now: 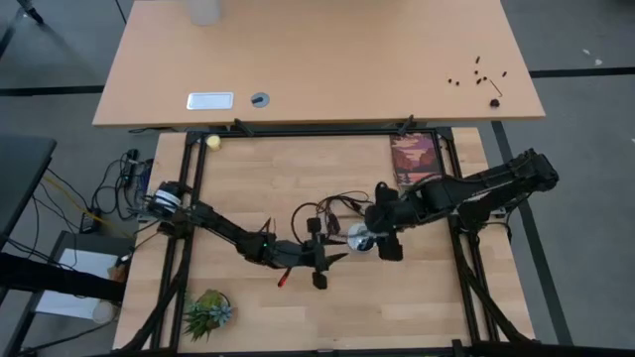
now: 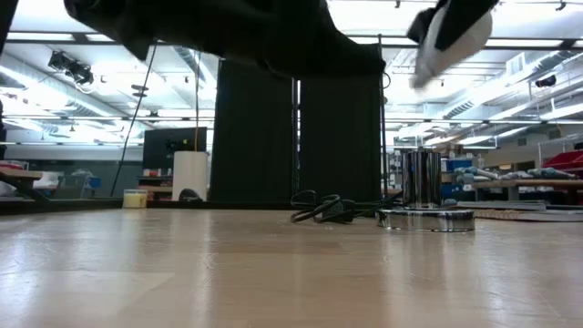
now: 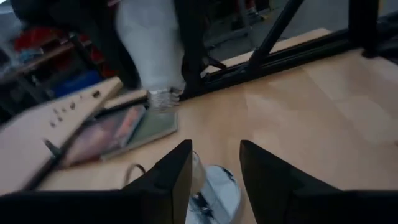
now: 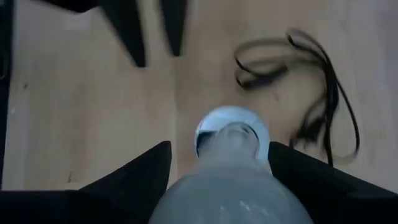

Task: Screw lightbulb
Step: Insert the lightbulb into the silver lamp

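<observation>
Clamped in the right tool [image 4: 217, 180], the lightbulb [image 4: 227, 186] hung base-down just above the socket [image 4: 231, 129] at mid-worktop [image 1: 238, 188]. Left tool [image 3: 214, 171], fingers apart, waited beside it. Next: lower squarely, then twist.

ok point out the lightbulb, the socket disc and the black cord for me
lightbulb [image 4: 227, 186], right wrist view, on its white body
socket disc [image 2: 425, 219], low view, on its flat silvery base
black cord [image 4: 323, 81], right wrist view, on the tangled loop
</observation>
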You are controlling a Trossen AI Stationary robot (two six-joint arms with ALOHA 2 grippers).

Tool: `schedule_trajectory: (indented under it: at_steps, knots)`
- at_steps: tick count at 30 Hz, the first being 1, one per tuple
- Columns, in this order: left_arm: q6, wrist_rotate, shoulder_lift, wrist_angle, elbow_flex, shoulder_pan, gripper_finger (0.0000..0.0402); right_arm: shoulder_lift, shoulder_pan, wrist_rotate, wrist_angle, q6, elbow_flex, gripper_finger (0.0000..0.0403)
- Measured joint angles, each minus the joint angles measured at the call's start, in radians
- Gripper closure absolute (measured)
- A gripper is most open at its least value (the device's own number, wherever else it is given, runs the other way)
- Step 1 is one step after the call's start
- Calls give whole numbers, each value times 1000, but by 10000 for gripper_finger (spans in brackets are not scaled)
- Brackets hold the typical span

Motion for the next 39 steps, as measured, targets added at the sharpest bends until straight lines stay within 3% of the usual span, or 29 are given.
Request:
schedule_trajectory:
  at_steps: [6,13,18,30,39]
  knots:
    - [-169,26,117,-5,17,43,261,25,-82,-80,-22,75,0,142]
    - [-285,-2,168,2,33,59,261,52,-121,-70,-36,31,0,134]
    - [-314,1,167,7,33,66,261,67,-129,-29,61,-9,-11,133]
    - [-361,8,189,27,33,65,252,81,-130,-27,380,-20,-182,130]
    - [-417,8,251,69,40,68,252,81,-129,-29,415,-33,-201,141]
